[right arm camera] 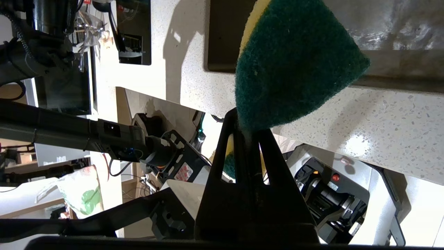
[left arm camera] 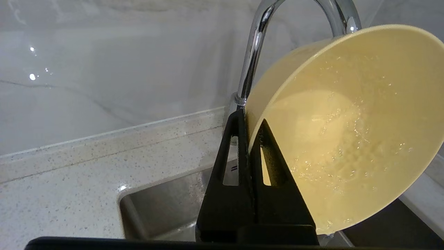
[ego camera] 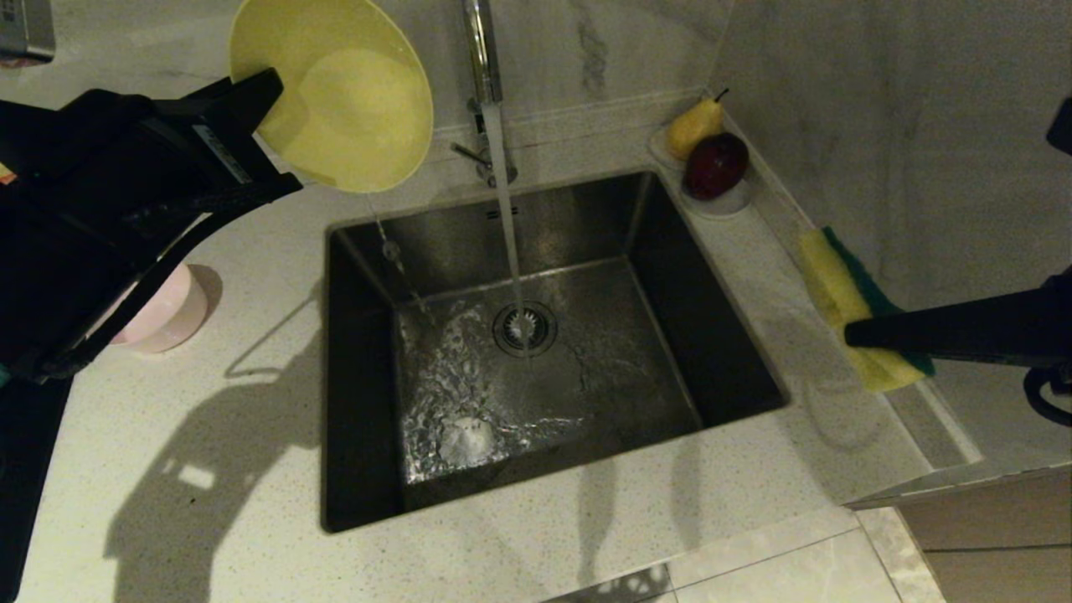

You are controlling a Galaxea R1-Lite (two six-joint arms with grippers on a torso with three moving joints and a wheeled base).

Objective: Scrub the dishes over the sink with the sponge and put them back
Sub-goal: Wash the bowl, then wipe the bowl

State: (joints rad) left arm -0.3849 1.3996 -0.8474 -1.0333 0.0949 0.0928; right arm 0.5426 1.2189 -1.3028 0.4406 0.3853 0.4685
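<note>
My left gripper [ego camera: 272, 113] [left arm camera: 250, 121] is shut on the rim of the yellow bowl [ego camera: 335, 92] [left arm camera: 350, 128], one finger inside and one outside. The bowl is tipped on its side above the back left corner of the sink [ego camera: 360, 469], wet inside, and a thin trickle of water falls from it into the basin. My right gripper [ego camera: 850, 335] [right arm camera: 248, 125] is shut on the sponge [ego camera: 837, 293] [right arm camera: 295, 62], yellow foam with a dark green layer, held over the counter to the right of the sink. A pale pink bowl [ego camera: 172, 310] stands on the left counter, partly behind my left arm.
The tap [ego camera: 481, 50] [left arm camera: 256, 52] runs a steady stream onto the drain strainer [ego camera: 525, 328]. A small white dish [ego camera: 729, 201] at the back right corner holds a yellow pear [ego camera: 693, 126] and a dark red apple [ego camera: 716, 163]. A wall stands close on the right.
</note>
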